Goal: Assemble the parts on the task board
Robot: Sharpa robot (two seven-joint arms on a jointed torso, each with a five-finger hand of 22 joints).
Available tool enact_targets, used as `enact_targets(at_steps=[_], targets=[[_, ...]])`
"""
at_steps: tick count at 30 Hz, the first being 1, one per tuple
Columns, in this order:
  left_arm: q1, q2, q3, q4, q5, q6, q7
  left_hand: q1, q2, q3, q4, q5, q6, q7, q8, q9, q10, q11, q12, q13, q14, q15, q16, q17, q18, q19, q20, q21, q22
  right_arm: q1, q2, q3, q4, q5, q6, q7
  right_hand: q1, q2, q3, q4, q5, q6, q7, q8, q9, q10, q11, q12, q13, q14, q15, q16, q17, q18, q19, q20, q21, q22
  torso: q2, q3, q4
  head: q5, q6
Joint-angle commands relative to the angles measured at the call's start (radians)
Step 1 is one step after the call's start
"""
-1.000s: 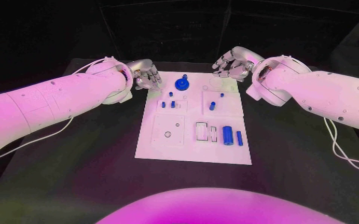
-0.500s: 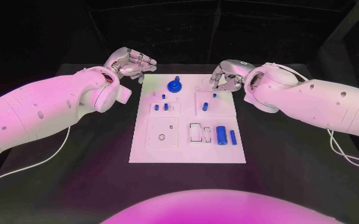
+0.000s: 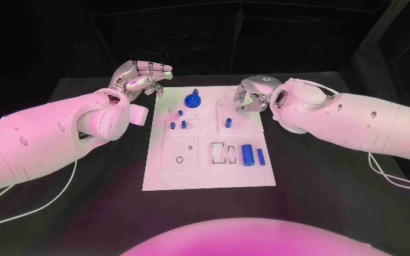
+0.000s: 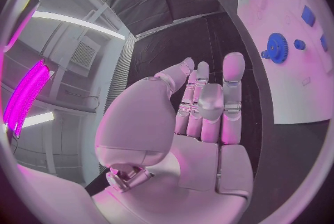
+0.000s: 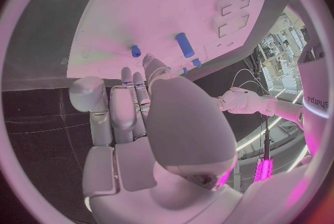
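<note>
I see the white rectangular task board w/ small blue parts on black table; my left hand raised beside its far corner, right hand over far edge.

Black table, dark panelled wall

Boards: one white board.
Gears: one blue gear.
Large cylinders: one.
Bars: one slim bar.
Small blue pegs: five.
Hands: two, left, right.

Black table under board, dark backdrop behind
</note>
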Motion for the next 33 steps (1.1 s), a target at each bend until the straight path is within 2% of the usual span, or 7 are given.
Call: enact_targets(at_steps=[1, 14, 16, 18, 27, 33], targets=[[0.0, -0.003, 0.001, 0.005, 0.05, -0.005, 0.033, 0.004, 0.011, -0.005, 0.0, 0.001, -0.009, -0.001, 0.0, -0.001, -0.007, 0.001, 0.006, 0.001, -0.006, 0.003, -0.004, -0.001, 0.013, -0.009, 0.0, -0.006, -0.002, -0.003, 0.002, 0.001, 0.006, -0.043, 0.032, -0.021, 0.001, -0.012, 0.005, 0.001, -0.006, 0.0, 0.01, -0.008, -0.001, -0.008, 0.002, -0.007, -0.005, 0.022, 0.009, 0.0, 0.001, 0.004, 0.001, 0.008, -0.004, -0.001, 0.001, -0.001, -0.0007, -0.002, 0.001], [-0.003, -0.009, 0.001, 0.014, 0.085, -0.03, 0.048, 0.014, 0.014, -0.011, -0.006, 0.001, -0.007, -0.003, 0.006, -0.001, -0.003, -0.001, 0.018, 0.008, -0.005, 0.002, -0.002, 0.0, 0.014, -0.006, 0.0, -0.008, -0.002, -0.013, 0.015, 0.001, -0.005, -0.051, 0.052, -0.03, 0.014, 0.002, 0.028, -0.01, 0.011, 0.012, 0.012, -0.013, 0.001, -0.002, 0.003, -0.01, -0.022, 0.02, 0.011, -0.004, -0.003, 0.004, 0.004, 0.012, -0.001, 0.004, 0.001, -0.0009, -0.0003, -0.008, 0.003], [-0.003, -0.01, 0.001, 0.016, 0.093, -0.034, 0.05, 0.014, 0.014, -0.011, -0.006, 0.001, -0.007, -0.003, 0.006, -0.002, -0.003, -0.001, 0.018, 0.008, -0.005, 0.002, -0.002, -0.001, 0.013, -0.006, 0.0, -0.008, -0.002, -0.014, 0.019, 0.001, -0.009, -0.051, 0.058, -0.032, 0.023, 0.009, 0.042, -0.015, 0.018, 0.018, 0.011, -0.014, 0.002, 0.004, 0.001, -0.009, -0.028, 0.021, 0.01, -0.003, 0.0, 0.005, 0.005, 0.011, -0.001, 0.004, 0.001, -0.0008, 0.0, -0.009, 0.002], [-0.003, -0.011, 0.001, 0.019, 0.098, -0.042, 0.054, 0.015, 0.014, -0.011, -0.007, 0.001, -0.007, -0.003, 0.007, -0.002, -0.003, -0.001, 0.018, 0.008, -0.005, 0.001, -0.003, -0.001, 0.014, -0.007, 0.0, -0.009, -0.003, -0.016, 0.022, 0.001, -0.013, -0.051, 0.066, -0.035, 0.041, 0.02, 0.075, -0.026, 0.006, 0.023, 0.01, -0.017, 0.001, 0.01, 0.0, -0.012, -0.038, 0.02, 0.008, -0.005, -0.002, 0.005, 0.005, 0.01, -0.001, 0.004, 0.001, -0.0009, -0.0004, -0.009, 0.002], [-0.004, -0.013, 0.001, 0.022, 0.104, -0.051, 0.058, 0.018, 0.013, -0.016, -0.009, 0.001, -0.012, -0.001, 0.007, -0.003, -0.009, 0.001, 0.021, 0.01, -0.006, 0.002, -0.003, -0.003, 0.014, -0.006, 0.0, -0.013, -0.006, -0.025, 0.029, 0.001, -0.021, -0.051, 0.081, -0.043, 0.04, 0.016, 0.129, -0.035, 0.003, 0.037, 0.009, -0.022, 0.002, 0.027, -0.001, -0.016, -0.058, 0.021, 0.007, -0.003, 0.001, 0.003, 0.009, 0.009, 0.004, 0.01, 0.001, 0.0004, -0.0016, -0.008, 0.001], [-0.004, -0.015, 0.001, 0.023, 0.105, -0.054, 0.057, 0.02, 0.015, -0.026, -0.01, 0.001, -0.036, 0.008, 0.005, -0.008, -0.038, 0.01, 0.023, 0.012, -0.009, 0.008, -0.005, -0.007, 0.014, -0.009, 0.003, -0.028, -0.015, -0.026, 0.034, 0.0, -0.027, -0.051, 0.092, -0.048, 0.034, 0.012, 0.157, -0.042, 0.002, 0.042, 0.009, -0.026, 0.001, 0.035, -0.002, -0.018, -0.067, 0.022, 0.006, -0.002, 0.003, 0.003, 0.01, 0.008, 0.005, 0.011, 0.001, 0.0001, -0.001, -0.008, 0.001]])
